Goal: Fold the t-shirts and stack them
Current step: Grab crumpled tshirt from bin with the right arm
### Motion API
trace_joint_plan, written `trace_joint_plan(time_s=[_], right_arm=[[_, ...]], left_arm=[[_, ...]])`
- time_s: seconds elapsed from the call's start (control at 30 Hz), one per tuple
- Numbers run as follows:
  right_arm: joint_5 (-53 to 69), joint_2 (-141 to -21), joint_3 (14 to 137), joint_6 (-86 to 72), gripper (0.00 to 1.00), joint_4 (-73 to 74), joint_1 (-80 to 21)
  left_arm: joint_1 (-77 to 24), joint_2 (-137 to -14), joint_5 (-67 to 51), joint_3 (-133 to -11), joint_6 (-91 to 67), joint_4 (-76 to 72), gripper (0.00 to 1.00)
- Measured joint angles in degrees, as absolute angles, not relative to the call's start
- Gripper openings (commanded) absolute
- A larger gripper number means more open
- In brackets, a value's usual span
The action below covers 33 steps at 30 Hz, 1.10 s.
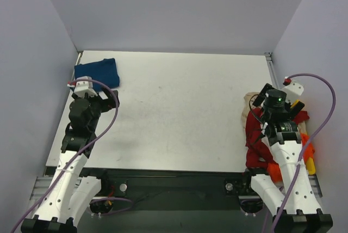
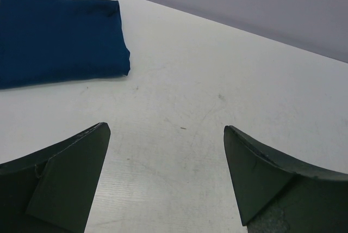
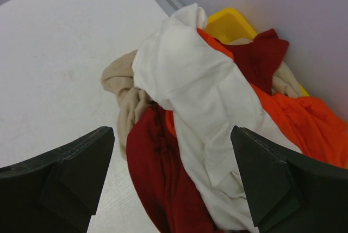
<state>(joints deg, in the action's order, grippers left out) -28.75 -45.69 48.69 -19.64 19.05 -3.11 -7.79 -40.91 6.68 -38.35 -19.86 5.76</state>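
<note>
A folded dark blue t-shirt [image 1: 97, 73] [image 2: 57, 37] lies flat at the table's far left corner. My left gripper [image 1: 97, 98] [image 2: 167, 129] hovers just in front of it, open, with only bare table between its fingers. At the right edge, a crumpled pile spills from a bin: a cream t-shirt [image 3: 201, 91] on top, a dark red one [image 3: 157, 173] [image 1: 253, 135], an orange one [image 3: 304, 118] [image 1: 309, 151] and a beige one [image 3: 119, 86] [image 1: 251, 99]. My right gripper [image 1: 278, 102] [image 3: 172, 130] hangs open above the pile, its fingers apart over the cream and dark red cloth, holding nothing.
The yellow bin [image 3: 231, 23] [image 1: 311, 165] sits against the right wall, mostly buried under the shirts. The white table [image 1: 185, 108] is closed in by grey walls at the back and both sides. A purple cable loops beside each arm.
</note>
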Motion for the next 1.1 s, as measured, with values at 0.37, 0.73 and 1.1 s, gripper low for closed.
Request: trace_joint_plan(time_s=[0.37,0.73,1.1], right_arm=[[-14.2,-61.8,50.9,-21.3,0.92,22.0,15.1],[-10.0,-71.1,52.8,-22.9,0.89,21.3,16.2],[-8.8,-78.2,56.8,-23.1,0.47,19.1,16.2]], left_arm=[[-7.8,-42.7,5.1,-37.0,-19.8,5.4,0.97],[-7.9,-43.2,5.0,-37.0,-19.8,5.3,0.97],[-7.9,-43.7,4.6,-37.0,-19.4,5.1,0.97]])
